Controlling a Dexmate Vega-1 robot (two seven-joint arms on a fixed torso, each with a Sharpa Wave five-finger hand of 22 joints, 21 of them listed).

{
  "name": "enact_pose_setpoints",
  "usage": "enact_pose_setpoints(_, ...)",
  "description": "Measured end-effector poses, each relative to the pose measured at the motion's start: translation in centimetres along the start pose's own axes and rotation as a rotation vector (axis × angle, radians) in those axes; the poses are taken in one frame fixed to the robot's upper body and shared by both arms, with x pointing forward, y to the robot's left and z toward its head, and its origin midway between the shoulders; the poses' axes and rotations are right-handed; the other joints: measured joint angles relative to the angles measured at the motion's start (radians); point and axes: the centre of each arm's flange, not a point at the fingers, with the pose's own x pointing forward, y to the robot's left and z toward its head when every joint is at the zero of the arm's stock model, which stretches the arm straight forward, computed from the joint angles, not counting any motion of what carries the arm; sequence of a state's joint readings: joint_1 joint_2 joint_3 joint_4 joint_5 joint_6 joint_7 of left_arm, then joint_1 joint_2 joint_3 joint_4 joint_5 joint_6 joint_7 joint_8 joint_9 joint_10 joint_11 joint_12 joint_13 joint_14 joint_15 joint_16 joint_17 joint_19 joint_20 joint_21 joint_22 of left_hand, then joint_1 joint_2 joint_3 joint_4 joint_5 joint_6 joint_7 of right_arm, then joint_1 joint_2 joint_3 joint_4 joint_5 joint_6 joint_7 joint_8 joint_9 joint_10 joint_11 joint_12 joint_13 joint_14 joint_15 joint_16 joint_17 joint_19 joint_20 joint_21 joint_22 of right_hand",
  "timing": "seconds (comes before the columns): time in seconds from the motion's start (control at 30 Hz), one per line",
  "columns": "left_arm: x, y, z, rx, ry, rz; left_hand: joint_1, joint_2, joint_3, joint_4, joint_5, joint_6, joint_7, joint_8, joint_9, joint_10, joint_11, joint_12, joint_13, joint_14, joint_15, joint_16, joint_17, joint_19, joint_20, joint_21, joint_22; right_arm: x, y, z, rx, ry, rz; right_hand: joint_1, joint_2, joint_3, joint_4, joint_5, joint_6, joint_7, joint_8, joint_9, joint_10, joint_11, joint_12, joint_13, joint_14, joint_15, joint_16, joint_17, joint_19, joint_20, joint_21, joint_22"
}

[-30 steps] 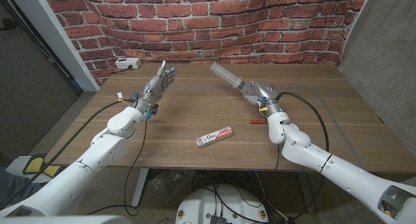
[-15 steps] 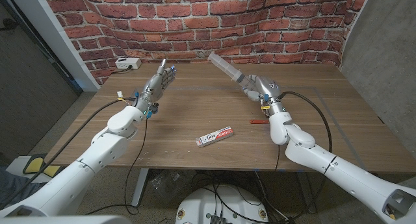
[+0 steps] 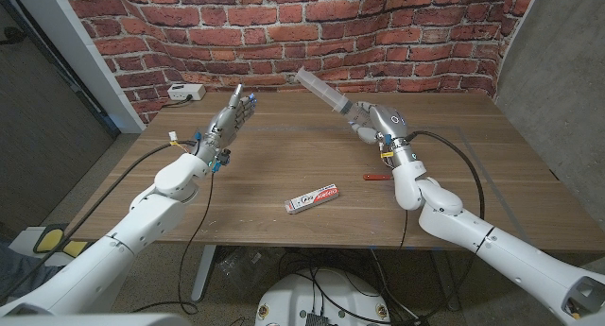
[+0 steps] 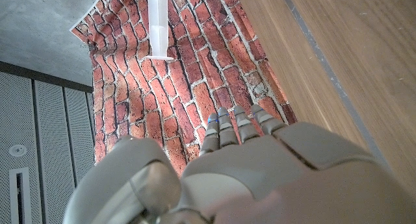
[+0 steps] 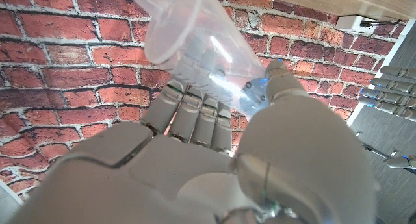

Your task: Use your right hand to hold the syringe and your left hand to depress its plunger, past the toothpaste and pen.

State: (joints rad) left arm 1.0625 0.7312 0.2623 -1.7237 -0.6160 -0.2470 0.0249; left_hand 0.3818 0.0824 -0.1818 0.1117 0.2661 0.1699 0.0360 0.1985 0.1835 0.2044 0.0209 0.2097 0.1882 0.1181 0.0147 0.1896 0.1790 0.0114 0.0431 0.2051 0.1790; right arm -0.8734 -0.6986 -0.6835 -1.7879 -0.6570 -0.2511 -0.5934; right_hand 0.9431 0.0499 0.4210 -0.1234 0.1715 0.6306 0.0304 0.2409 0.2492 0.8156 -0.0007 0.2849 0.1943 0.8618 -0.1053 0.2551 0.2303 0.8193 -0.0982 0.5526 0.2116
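Two robot arms reach in over a wooden desk [image 3: 284, 165] from its near corners, with a red brick wall [image 3: 284, 33] behind.

Right hand [image 3: 376, 124], toward 2 o'clock from the desk's middle, is raised off the surface and grips a clear plastic syringe [image 3: 323, 93]. Its fingers [image 5: 195, 117] are wrapped around the barrel, with the thumb closed over the other side. From the hand the syringe slants up toward 10 o'clock, its far end showing against the brick. In the right wrist view the transparent barrel [image 5: 195, 39] crosses just above the curled fingers.

Left hand [image 3: 232, 121], toward 10 o'clock from the desk's middle, holds nothing. Its fingers [image 4: 237, 126] are straight, close side by side, pointing toward the far edge. It stands well apart from the syringe. In the left wrist view the syringe's flanged end [image 4: 158, 23] appears beyond those fingertips, against the brick.

Near the desk's front edge, at about 6 o'clock, a small white toothpaste tube [image 3: 313, 198] with red print lies flat. A red pen [image 3: 375, 176] lies just beside the right forearm, toward 4 o'clock.

At the far left corner, around 11 o'clock, sits a small white box [image 3: 186, 93].
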Motion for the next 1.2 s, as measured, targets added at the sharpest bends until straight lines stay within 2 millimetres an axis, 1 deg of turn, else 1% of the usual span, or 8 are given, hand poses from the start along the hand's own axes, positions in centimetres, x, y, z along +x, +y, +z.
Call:
enact_pose_setpoints(0.07, -0.1, -0.1, 0.0, 0.002, -0.001, 0.004, 0.003, 0.003, 0.000, 0.000, 0.000, 0.007, -0.002, 0.002, 0.000, 0.013, -0.002, 0.002, 0.000, 0.011, -0.004, 0.004, 0.000, 0.014, 0.000, 0.003, 0.000, 0.0, -0.1, 0.1, 0.000, -0.005, -0.002, 0.000, 0.000, 0.000, 0.000, -0.003, 0.000, 0.000, 0.000, 0.003, 0.000, 0.000, 0.000, 0.000, 0.000, 0.000, 0.000, 0.000, 0.000, 0.000, 0.000, 0.000)
enact_pose_setpoints(0.2, -0.3, -0.3, 0.3, 0.006, -0.014, 0.013, 0.008, 0.008, -0.003, -0.003, 0.000, 0.016, -0.005, 0.002, 0.000, 0.019, 0.003, 0.003, 0.000, 0.021, -0.004, 0.004, 0.000, 0.016, -0.002, 0.004, 0.000, -0.1, -0.2, 0.3, 0.000, -0.010, 0.002, 0.000, 0.000, 0.000, 0.000, -0.003, 0.000, 0.000, 0.003, 0.004, 0.000, 0.000, -0.004, -0.002, 0.000, 0.000, 0.000, 0.000, 0.000, 0.000, 0.000, 0.000)
enact_pose_setpoints(0.27, -0.5, -0.5, 0.5, 0.016, -0.024, 0.022, 0.008, 0.008, -0.003, -0.003, 0.000, 0.022, 0.000, 0.002, 0.000, 0.019, 0.003, 0.002, 0.000, 0.021, -0.004, 0.004, 0.000, 0.026, -0.002, 0.004, 0.000, -0.2, -0.2, 0.4, 0.000, -0.013, 0.007, 0.000, 0.000, 0.000, 0.000, -0.003, 0.000, 0.000, 0.004, 0.004, 0.000, 0.000, -0.004, -0.004, 0.000, 0.000, 0.000, 0.000, -0.002, 0.002, 0.000, 0.000)
enact_pose_setpoints(0.5, -0.6, -1.0, 1.3, 0.050, -0.051, 0.032, 0.008, 0.008, -0.003, -0.003, 0.000, 0.022, 0.000, 0.002, 0.000, 0.019, 0.003, 0.002, 0.000, 0.021, -0.004, 0.004, 0.000, 0.026, -0.002, 0.004, 0.000, -0.5, -0.2, 0.5, -0.003, -0.013, 0.017, 0.000, 0.000, 0.002, -0.002, -0.006, 0.000, 0.000, 0.004, 0.004, 0.005, 0.000, -0.011, -0.004, 0.000, 0.000, 0.000, 0.002, -0.004, 0.004, 0.006, 0.000)
enact_pose_setpoints(0.57, -0.5, -1.0, 1.5, 0.060, -0.057, 0.035, 0.008, 0.008, -0.003, -0.003, -0.001, 0.027, -0.005, 0.002, 0.000, 0.019, 0.003, 0.002, 0.000, 0.021, -0.004, 0.004, 0.000, 0.026, -0.002, 0.004, 0.000, -0.6, -0.2, 0.6, -0.004, -0.013, 0.021, 0.000, 0.000, 0.003, -0.003, -0.006, 0.000, 0.000, 0.004, 0.004, 0.005, 0.000, -0.012, -0.004, 0.000, 0.000, 0.000, 0.005, -0.006, 0.001, 0.006, 0.000)
enact_pose_setpoints(1.0, 0.0, -1.5, 3.5, 0.176, -0.123, 0.066, 0.012, 0.012, -0.003, -0.003, -0.004, 0.027, -0.005, 0.002, 0.000, 0.019, 0.003, 0.002, 0.000, 0.021, -0.004, 0.004, 0.000, 0.026, -0.002, 0.004, 0.000, -1.3, 0.0, 0.9, -0.004, -0.001, 0.028, 0.000, 0.000, 0.006, -0.006, -0.005, 0.000, 0.000, 0.004, 0.004, 0.005, 0.000, -0.013, -0.004, 0.000, 0.000, 0.000, 0.005, -0.013, 0.005, 0.020, -0.003)
enact_pose_setpoints(1.1, 0.3, -1.9, 3.7, 0.187, -0.135, 0.068, 0.012, 0.012, -0.011, -0.003, -0.004, 0.029, -0.007, 0.002, 0.000, 0.019, 0.003, 0.002, 0.000, 0.021, -0.004, 0.004, 0.000, 0.026, -0.002, 0.004, 0.000, -1.4, 0.0, 1.0, -0.004, 0.002, 0.028, 0.000, 0.000, 0.007, -0.007, -0.005, 0.000, 0.000, 0.004, 0.009, 0.006, -0.001, -0.016, -0.004, 0.004, -0.004, -0.001, 0.005, -0.011, 0.003, 0.025, -0.003)
enact_pose_setpoints(1.2, 0.4, -2.1, 4.0, 0.202, -0.149, 0.070, 0.012, 0.012, -0.011, -0.003, -0.004, 0.031, -0.009, 0.002, 0.000, 0.019, 0.003, 0.002, 0.000, 0.021, -0.004, 0.004, 0.000, 0.027, -0.010, 0.004, 0.000, -1.5, 0.0, 1.2, -0.003, 0.002, 0.027, 0.000, 0.000, 0.007, -0.007, -0.005, 0.000, 0.000, 0.004, 0.009, 0.008, 0.000, -0.016, -0.004, 0.008, -0.007, -0.001, 0.005, -0.005, 0.005, 0.025, -0.003)
